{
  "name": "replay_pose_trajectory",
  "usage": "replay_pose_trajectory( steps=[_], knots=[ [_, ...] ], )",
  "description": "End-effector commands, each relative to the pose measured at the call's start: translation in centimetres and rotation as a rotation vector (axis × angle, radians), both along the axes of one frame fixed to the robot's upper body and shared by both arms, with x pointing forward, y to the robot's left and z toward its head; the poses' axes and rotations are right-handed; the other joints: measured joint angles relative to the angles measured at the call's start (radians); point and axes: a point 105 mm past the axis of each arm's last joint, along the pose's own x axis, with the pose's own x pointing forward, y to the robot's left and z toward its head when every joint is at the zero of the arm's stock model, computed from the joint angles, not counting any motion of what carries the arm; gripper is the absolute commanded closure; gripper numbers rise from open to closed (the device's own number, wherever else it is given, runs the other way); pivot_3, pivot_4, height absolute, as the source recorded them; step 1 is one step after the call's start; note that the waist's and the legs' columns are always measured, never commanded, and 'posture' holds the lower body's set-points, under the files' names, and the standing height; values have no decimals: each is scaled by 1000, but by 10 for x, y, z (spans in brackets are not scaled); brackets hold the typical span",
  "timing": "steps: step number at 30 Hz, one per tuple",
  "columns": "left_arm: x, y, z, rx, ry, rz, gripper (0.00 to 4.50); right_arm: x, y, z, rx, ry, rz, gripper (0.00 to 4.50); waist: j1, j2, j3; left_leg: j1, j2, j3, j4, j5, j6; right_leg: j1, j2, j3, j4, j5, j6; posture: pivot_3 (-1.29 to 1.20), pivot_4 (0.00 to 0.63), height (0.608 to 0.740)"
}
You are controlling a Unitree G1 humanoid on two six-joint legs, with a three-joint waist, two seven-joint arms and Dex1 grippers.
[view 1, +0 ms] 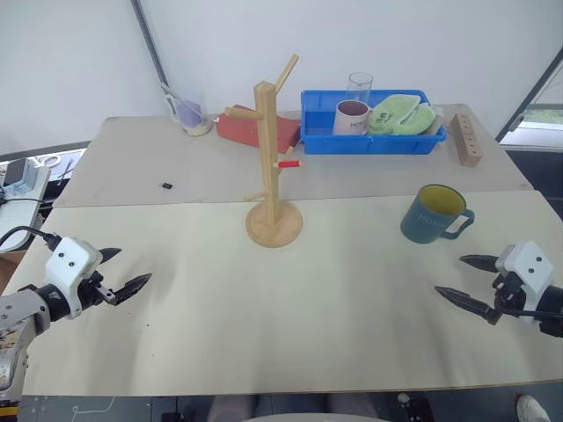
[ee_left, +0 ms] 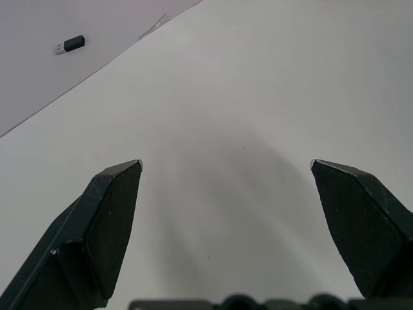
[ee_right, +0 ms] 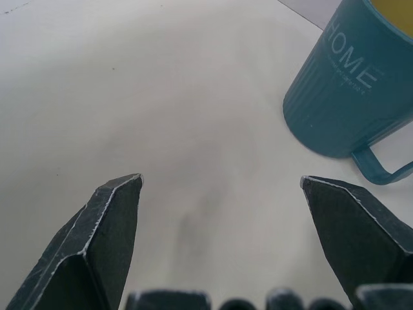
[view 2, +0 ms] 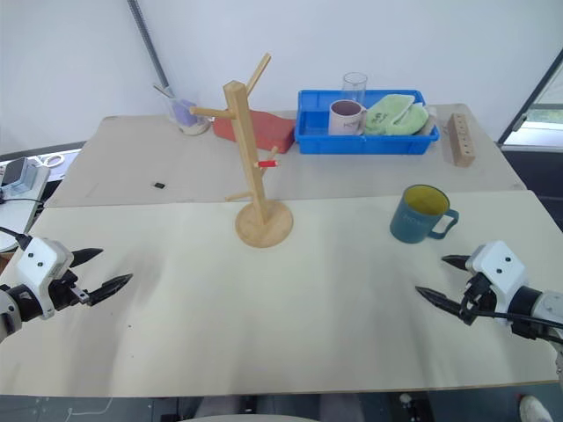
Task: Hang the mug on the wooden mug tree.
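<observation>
Teal-blue ribbed mug with yellow interior [view 1: 434, 214]: upright on table, right of light-wood mug tree [view 1: 273, 167], apart from it. Handle partly cut off in right wrist view. Left gripper [view 1: 123, 272] and right gripper [view 1: 464, 280]: spread wide, empty.

Beyond my jaws the pale bench [view 1: 193, 334] runs back to a plain white wall [view 1: 70, 61]; a dark pole [view 1: 149, 44] leans there, daylight from a window [view 1: 541, 114] far right.
</observation>
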Motion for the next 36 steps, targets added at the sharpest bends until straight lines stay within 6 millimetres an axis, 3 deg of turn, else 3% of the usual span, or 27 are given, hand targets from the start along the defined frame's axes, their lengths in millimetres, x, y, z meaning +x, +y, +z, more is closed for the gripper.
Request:
replay_pose_trajectory(
  steps=[1,3,19,26,31,36],
  knots=[
    [-2,1,6,32,0,-24,0,5,7,11,-8,-40,14,150,0,0,0,0,0,0,0,0,0,0,0,0,0,0,0,0,150,740],
    [-8,5,-4,58,55,-34,0,9,13,12,-5,-45,22,150,-3,0,0,0,0,0,0,0,0,0,0,0,0,0,0,0,150,740],
    [-8,-1,6,-12,6,-125,0,13,33,16,4,-57,25,150,2,0,0,0,0,1,0,0,0,0,0,0,1,0,0,0,150,740],
    [-11,-76,30,-129,-24,-483,0,8,31,17,45,-111,-59,150,10,0,-1,-1,0,1,0,0,0,2,0,0,1,0,0,0,150,740],
    [-11,-141,53,-222,-67,-736,0,1,26,16,123,-208,-226,150,16,0,-1,-2,0,1,1,0,0,2,2,1,2,1,1,0,150,740],
    [-12,-188,65,-274,-79,-945,0,-2,14,12,193,-315,-440,150,11,0,-2,-1,0,0,3,0,0,4,5,3,4,1,1,0,150,740]
  ],
)
